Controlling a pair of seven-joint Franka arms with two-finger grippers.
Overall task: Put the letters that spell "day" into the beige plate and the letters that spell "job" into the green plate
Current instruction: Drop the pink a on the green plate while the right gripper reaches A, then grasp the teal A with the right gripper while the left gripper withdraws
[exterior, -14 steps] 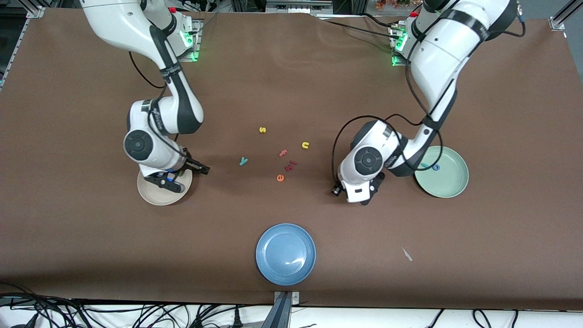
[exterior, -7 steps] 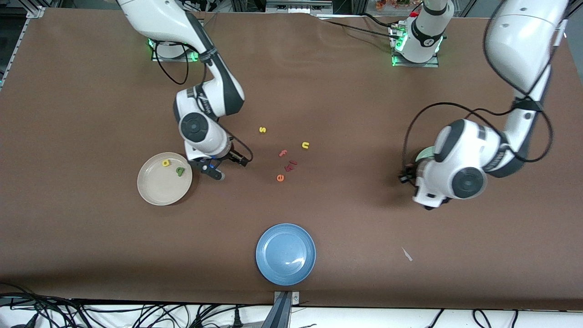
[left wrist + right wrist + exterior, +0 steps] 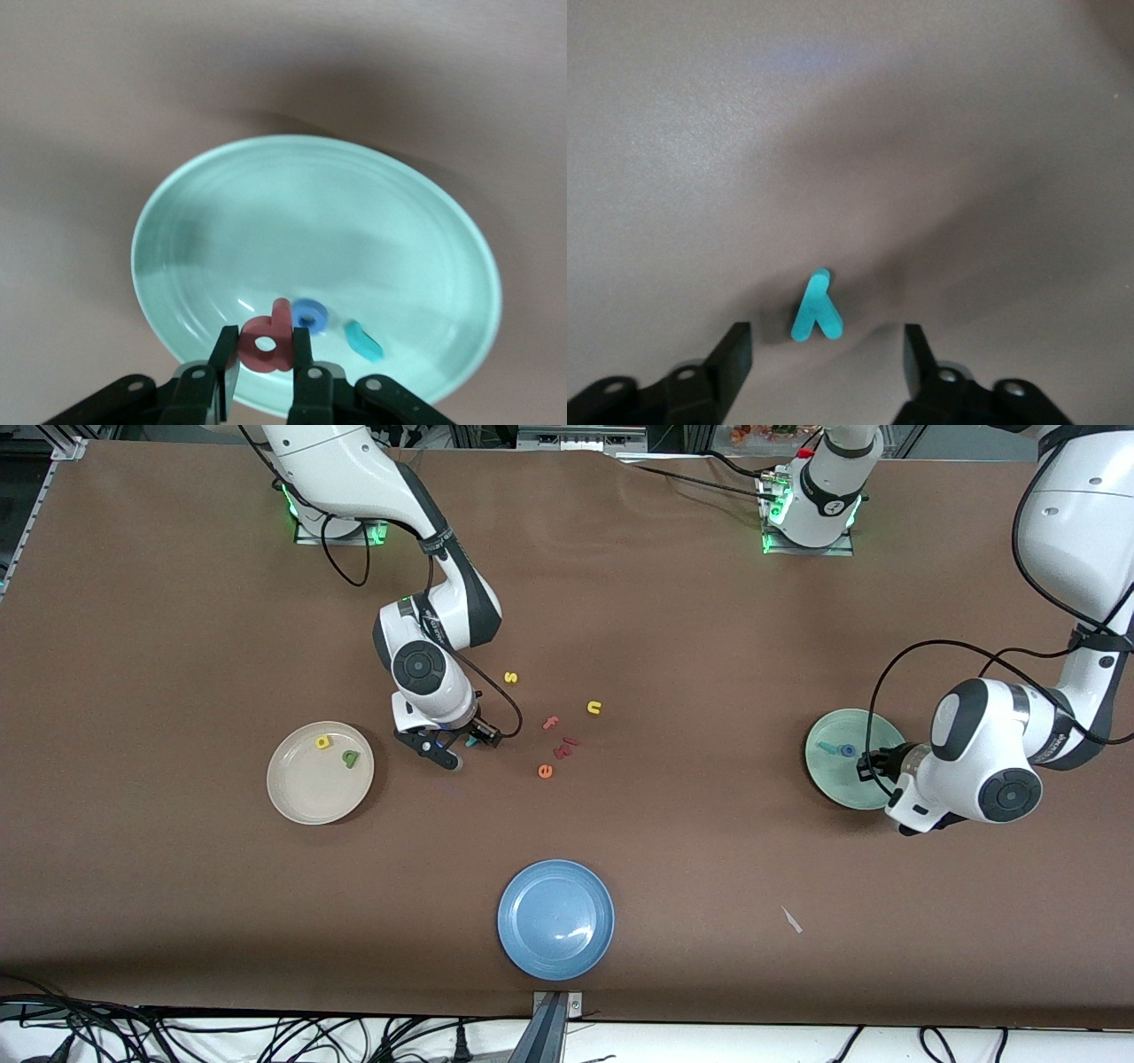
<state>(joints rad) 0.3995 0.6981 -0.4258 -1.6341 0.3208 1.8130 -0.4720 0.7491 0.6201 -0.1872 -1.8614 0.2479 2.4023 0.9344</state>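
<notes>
Left gripper (image 3: 266, 372): you see it over the green plate (image 3: 833, 784), pinching the red b (image 3: 268, 341).
Right gripper (image 3: 824, 359): low over the table, fingers spread wide on either side of the teal y (image 3: 816, 307), not touching it.
Green plate: your teal j (image 3: 363, 341) and blue o (image 3: 309, 315) lie in it.
Beige plate (image 3: 297, 793): it holds the yellow d (image 3: 323, 740) and green a (image 3: 352, 758), toward the right arm's end.
</notes>
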